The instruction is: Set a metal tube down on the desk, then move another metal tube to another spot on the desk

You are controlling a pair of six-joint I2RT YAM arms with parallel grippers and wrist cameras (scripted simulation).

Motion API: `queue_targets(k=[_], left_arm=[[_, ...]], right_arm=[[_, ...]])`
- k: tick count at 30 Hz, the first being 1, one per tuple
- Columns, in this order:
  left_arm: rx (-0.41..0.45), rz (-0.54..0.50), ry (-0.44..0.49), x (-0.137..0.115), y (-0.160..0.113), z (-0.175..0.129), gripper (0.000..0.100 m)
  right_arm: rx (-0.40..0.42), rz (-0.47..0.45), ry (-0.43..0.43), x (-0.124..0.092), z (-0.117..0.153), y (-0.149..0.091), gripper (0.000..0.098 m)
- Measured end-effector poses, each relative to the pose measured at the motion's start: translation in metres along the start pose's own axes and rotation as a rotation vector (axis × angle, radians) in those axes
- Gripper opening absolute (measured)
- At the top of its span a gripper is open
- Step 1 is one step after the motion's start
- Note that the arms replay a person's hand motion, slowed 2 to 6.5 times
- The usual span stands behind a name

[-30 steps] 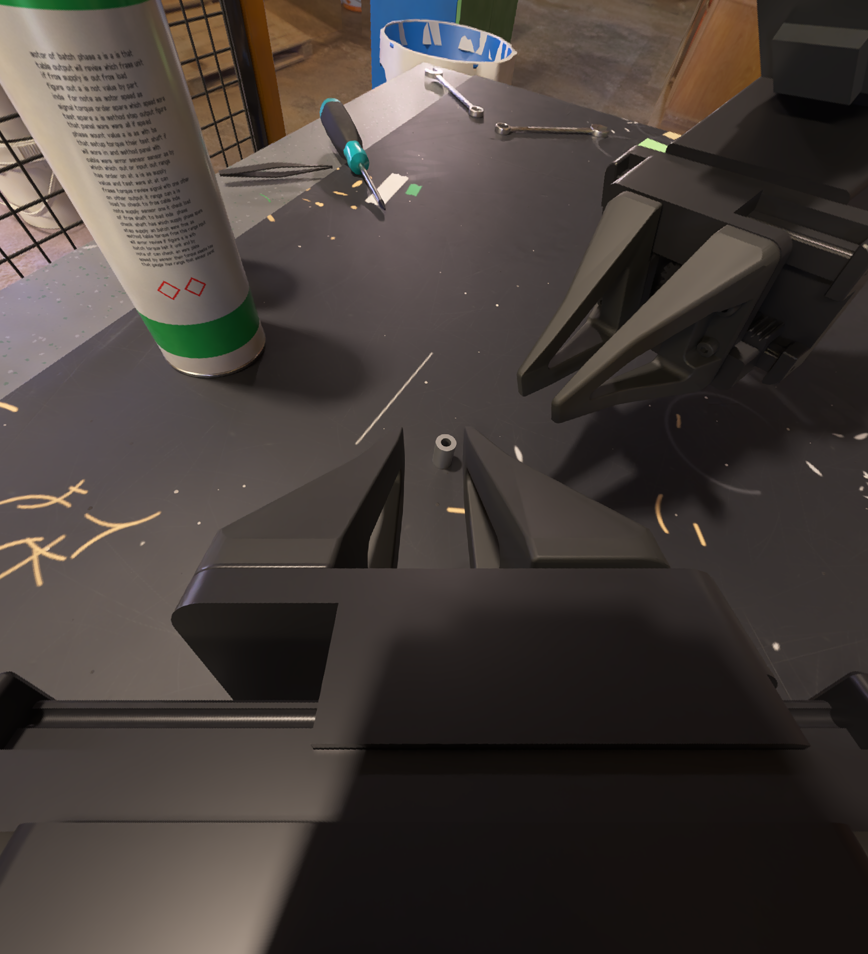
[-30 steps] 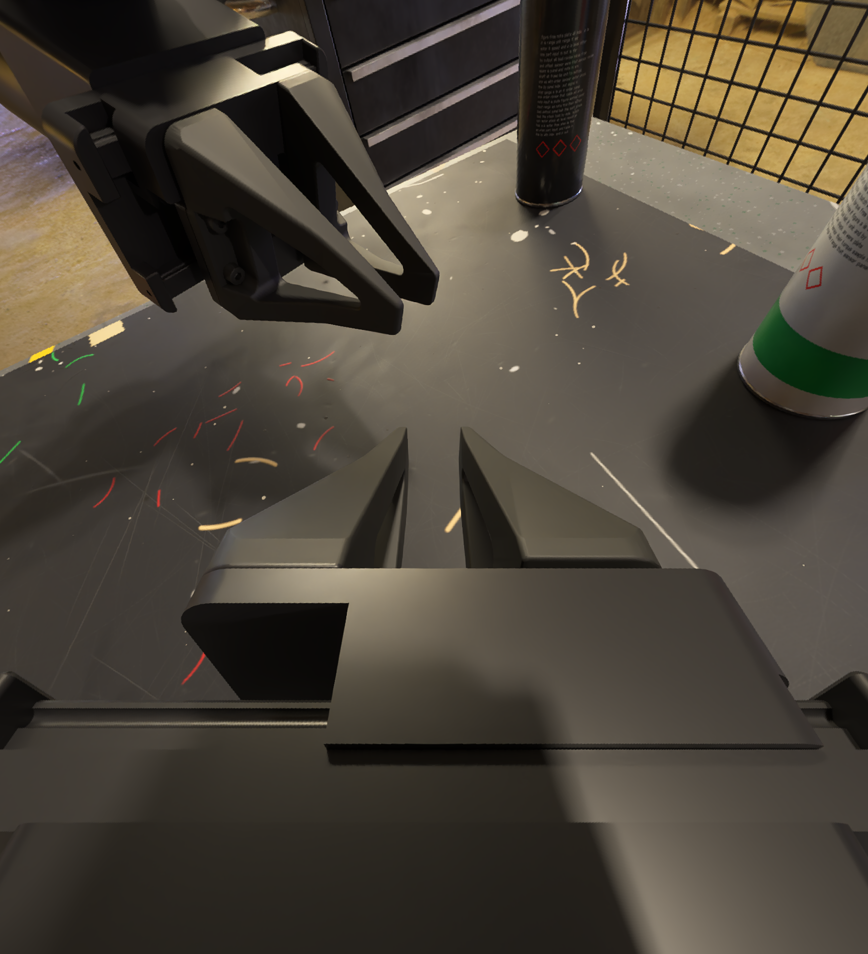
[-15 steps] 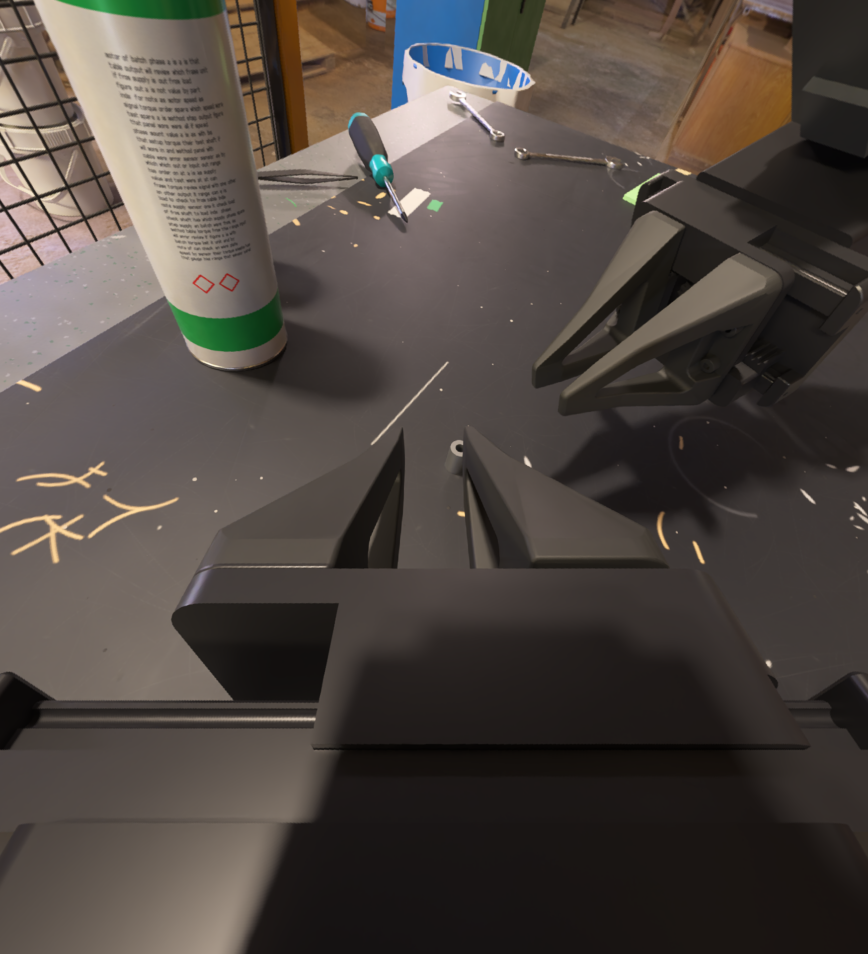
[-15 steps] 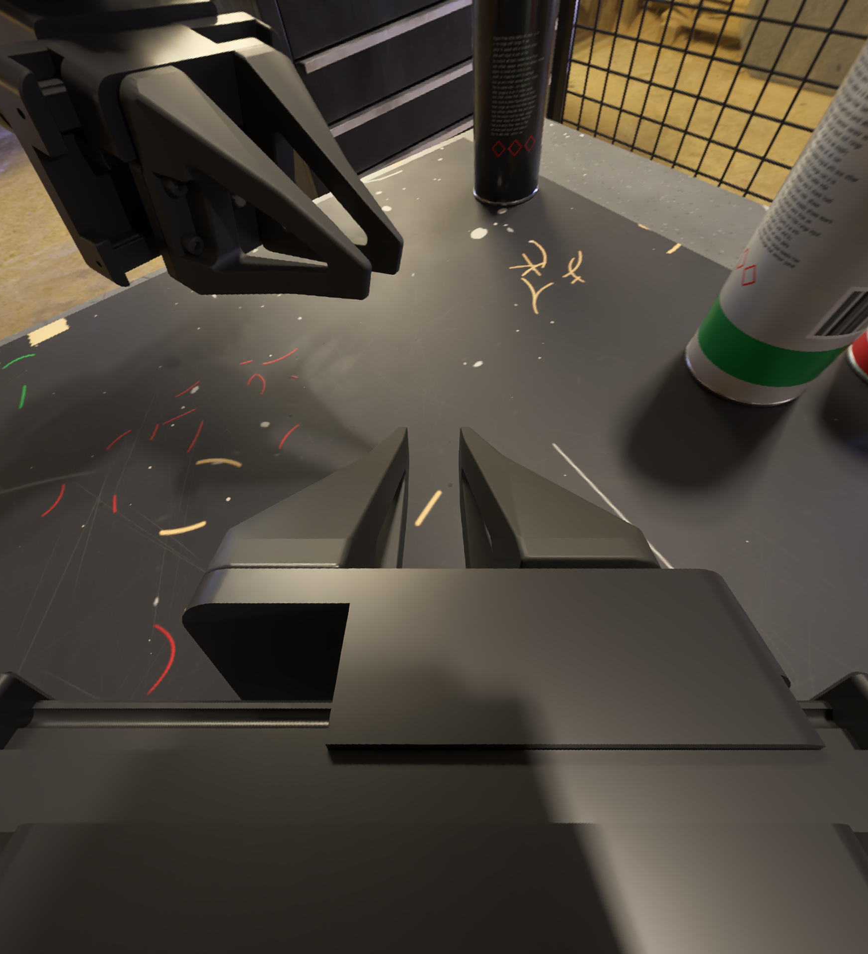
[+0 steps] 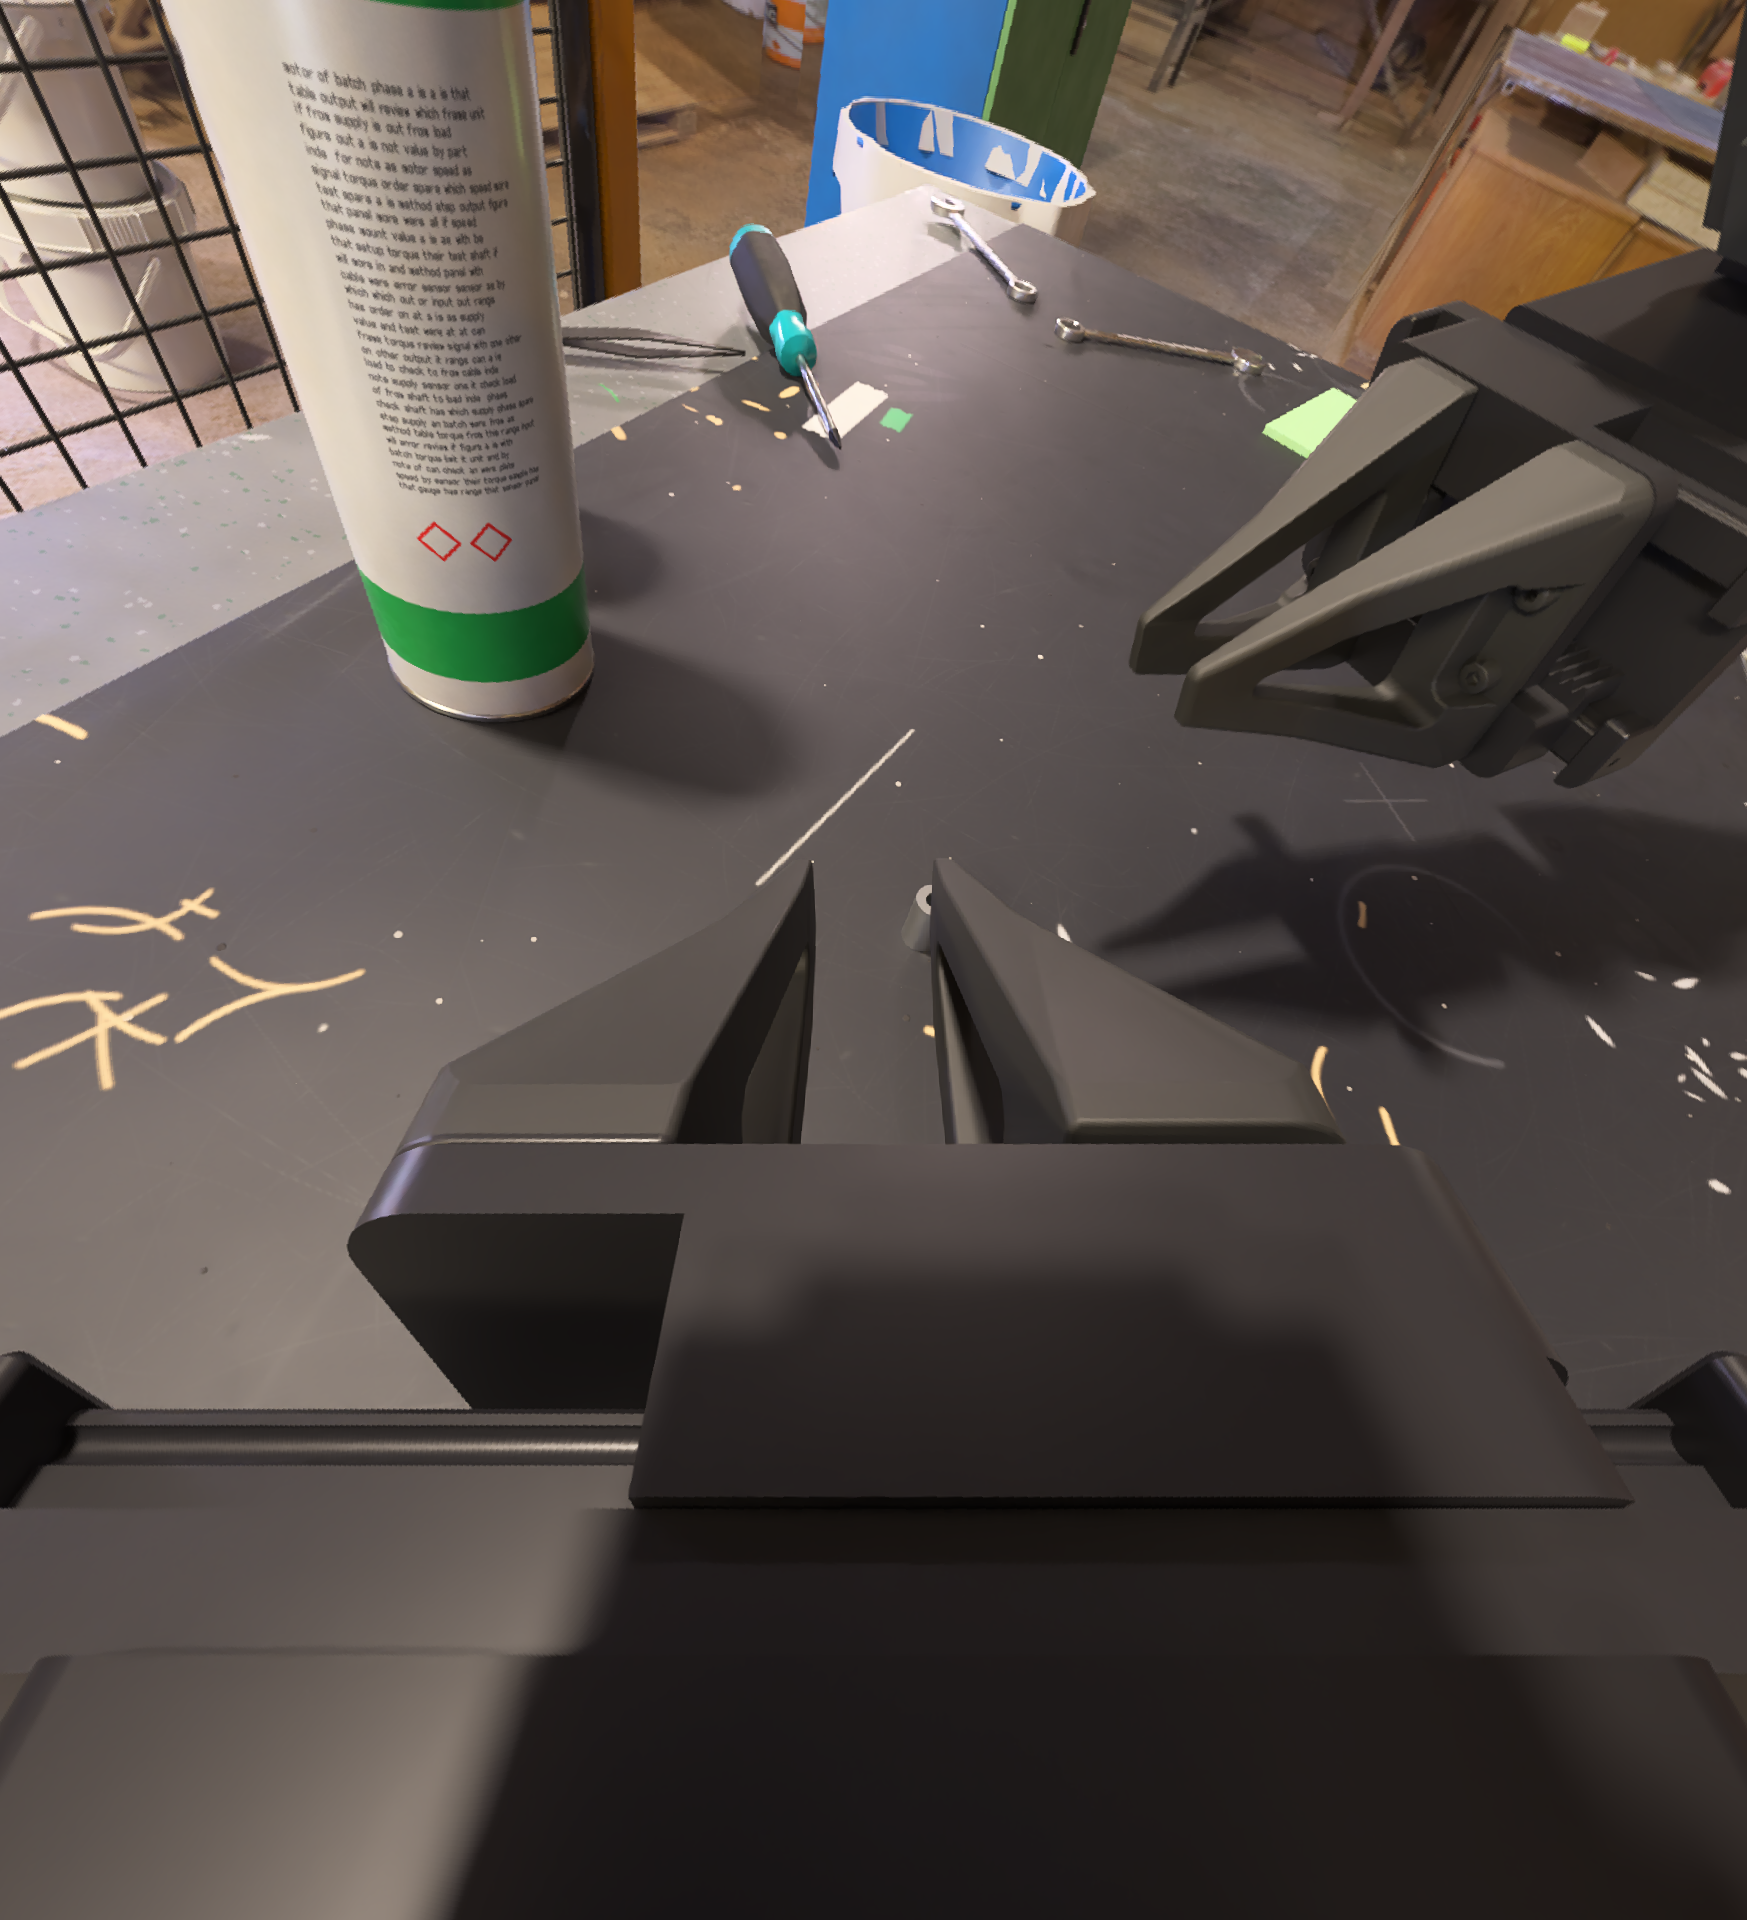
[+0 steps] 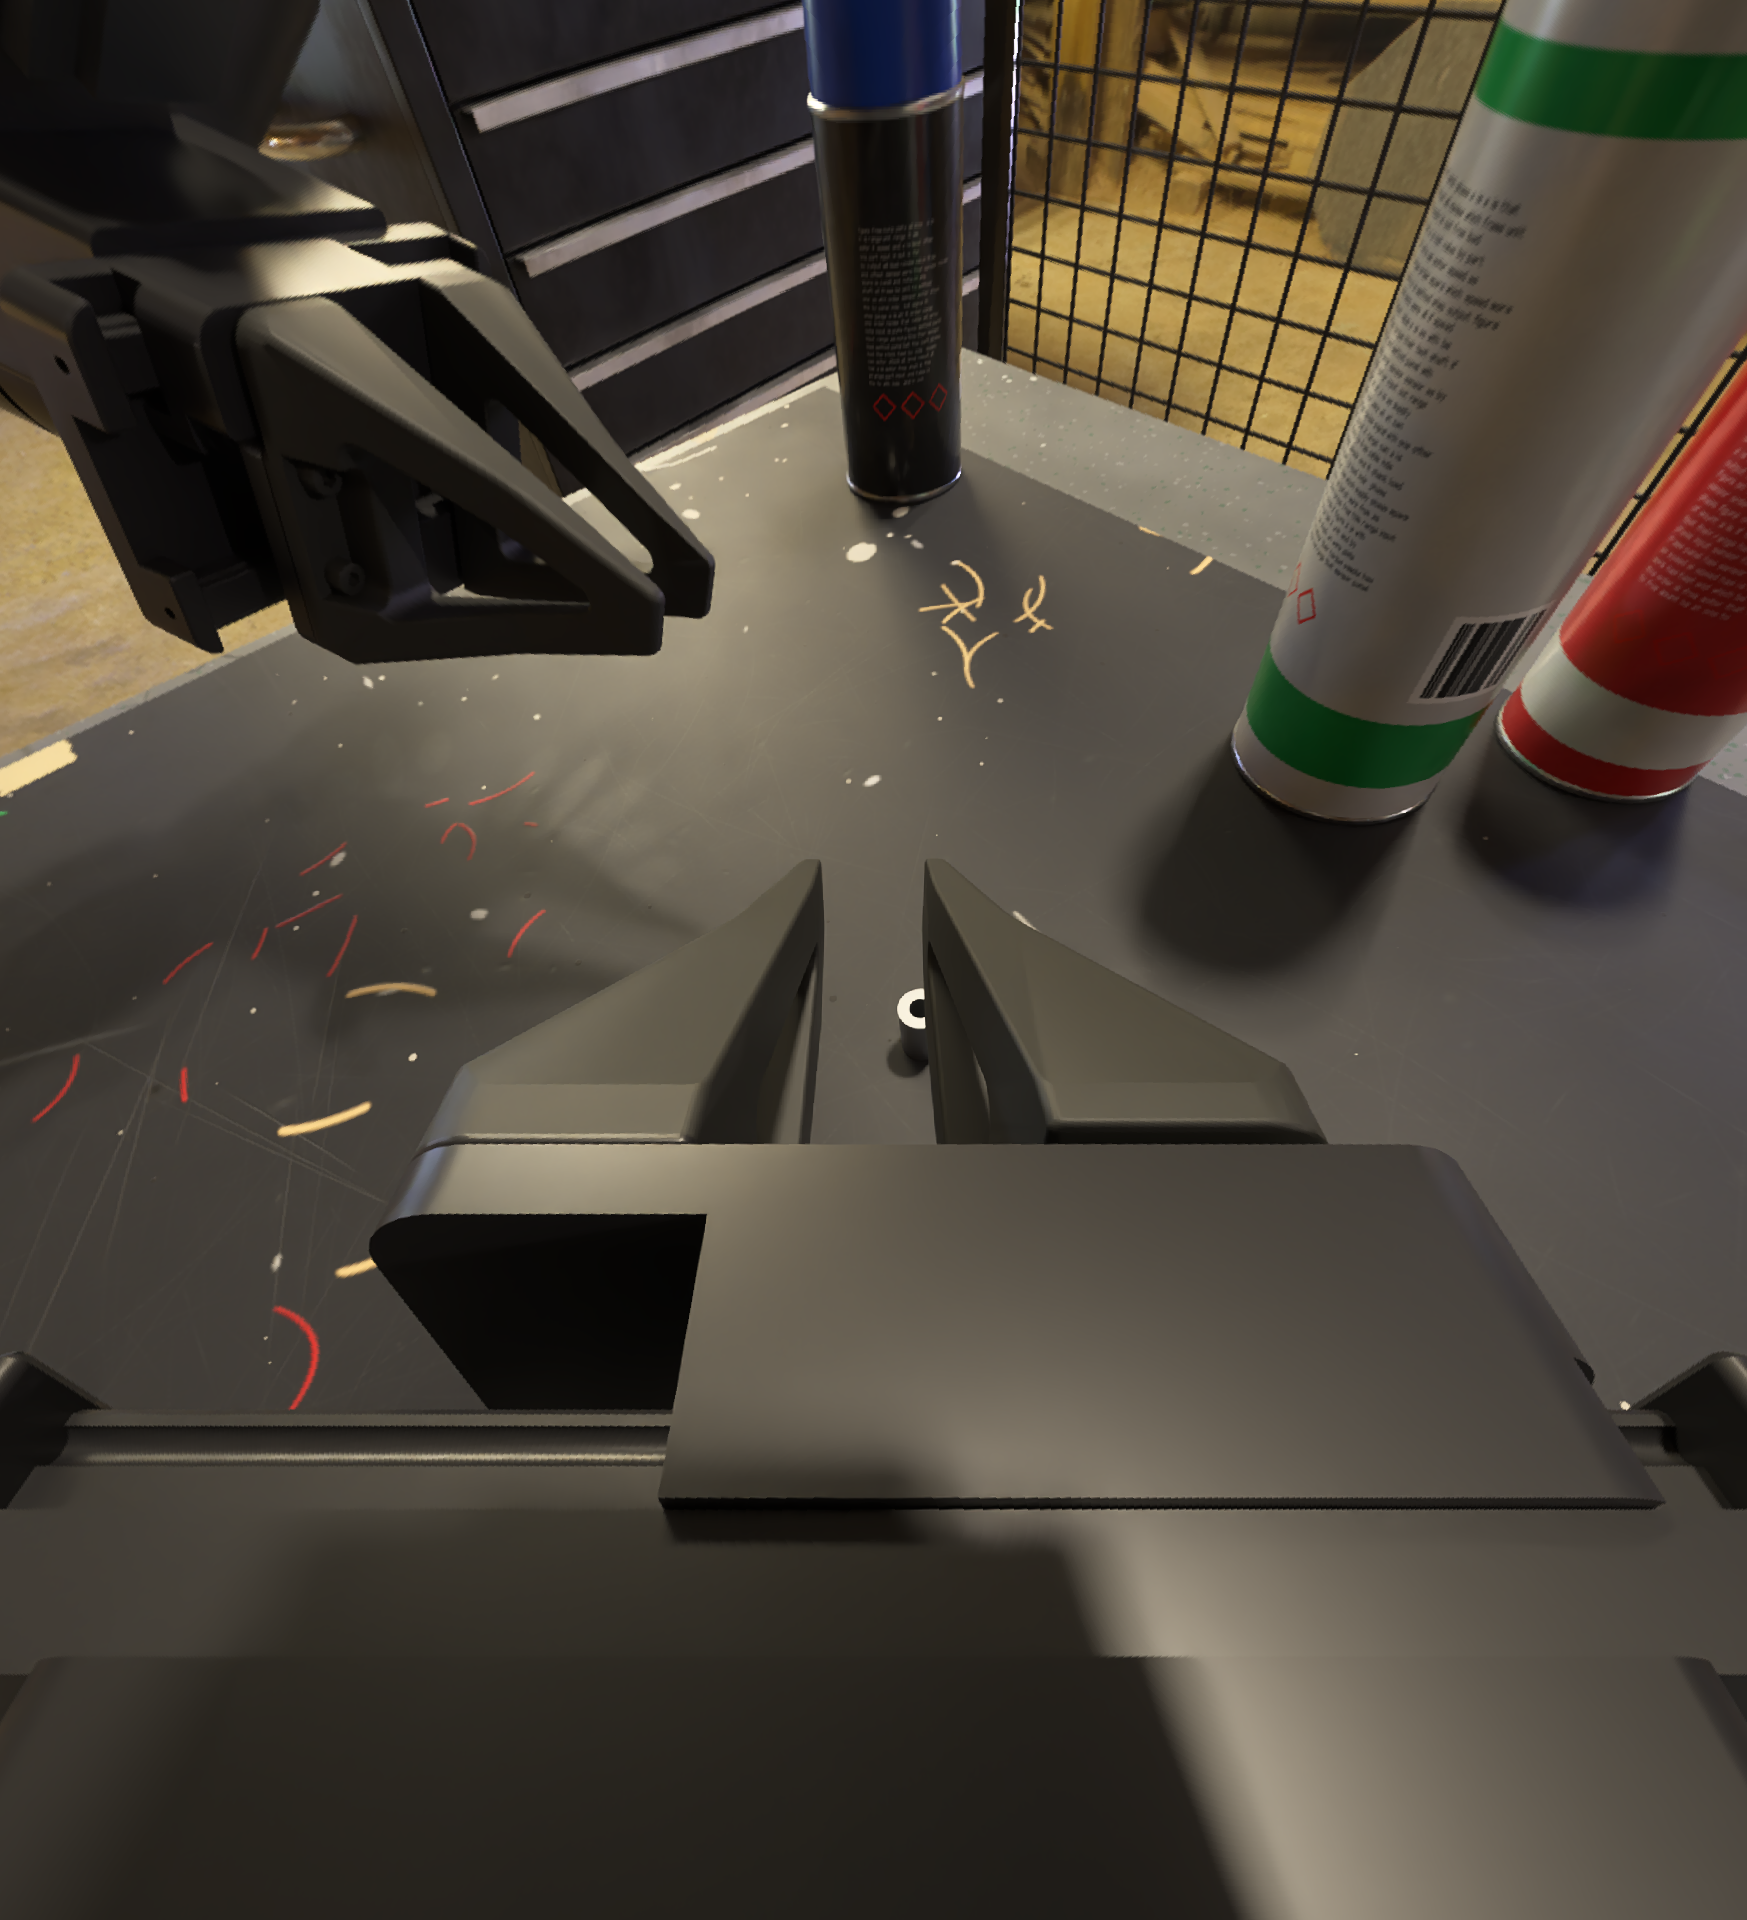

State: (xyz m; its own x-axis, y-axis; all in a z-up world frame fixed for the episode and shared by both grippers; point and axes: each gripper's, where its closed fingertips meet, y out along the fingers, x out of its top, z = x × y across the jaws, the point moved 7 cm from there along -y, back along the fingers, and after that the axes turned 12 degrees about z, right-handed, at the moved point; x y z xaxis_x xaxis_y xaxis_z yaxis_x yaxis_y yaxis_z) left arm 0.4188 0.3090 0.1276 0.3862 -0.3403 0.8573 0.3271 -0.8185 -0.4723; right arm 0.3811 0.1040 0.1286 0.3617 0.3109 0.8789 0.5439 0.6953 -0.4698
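A small grey metal tube (image 6: 913, 1023) stands upright on the dark desk (image 6: 1264, 1039). In the right wrist view it shows low in the gap between my right gripper's (image 6: 874, 868) fingers, close to the right finger, on the desk below them. In the left wrist view the tube (image 5: 919, 914) sits just past my left gripper (image 5: 874, 868), half hidden by its right fingertip. Both grippers have a narrow gap between the fingers and hold nothing. The right gripper (image 5: 1160, 681) hangs above the desk at the right of the left wrist view. The left gripper (image 6: 682, 608) is at the upper left of the right wrist view.
A tall white can with a green band (image 5: 433, 364) stands at the back, beside a red and white can (image 6: 1679, 623). A black can (image 6: 895, 312) stands by the wire fence. A screwdriver (image 5: 781, 322) and two wrenches (image 5: 1149, 345) lie at the far edge.
Both grippers have drawn apart and shifted over the desk. The tube has come into view between the right fingers and slid behind the left gripper's right fingertip. Finger gaps are unchanged.
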Motion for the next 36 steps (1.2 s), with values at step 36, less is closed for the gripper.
queue_targets(k=[36], left_arm=[[-0.020, 0.000, -0.017, -0.0011, 0.0003, 0.0004, 0.018]], right_arm=[[-0.080, 0.012, -0.040, 0.0012, -0.0031, -0.0032, 0.0162]])
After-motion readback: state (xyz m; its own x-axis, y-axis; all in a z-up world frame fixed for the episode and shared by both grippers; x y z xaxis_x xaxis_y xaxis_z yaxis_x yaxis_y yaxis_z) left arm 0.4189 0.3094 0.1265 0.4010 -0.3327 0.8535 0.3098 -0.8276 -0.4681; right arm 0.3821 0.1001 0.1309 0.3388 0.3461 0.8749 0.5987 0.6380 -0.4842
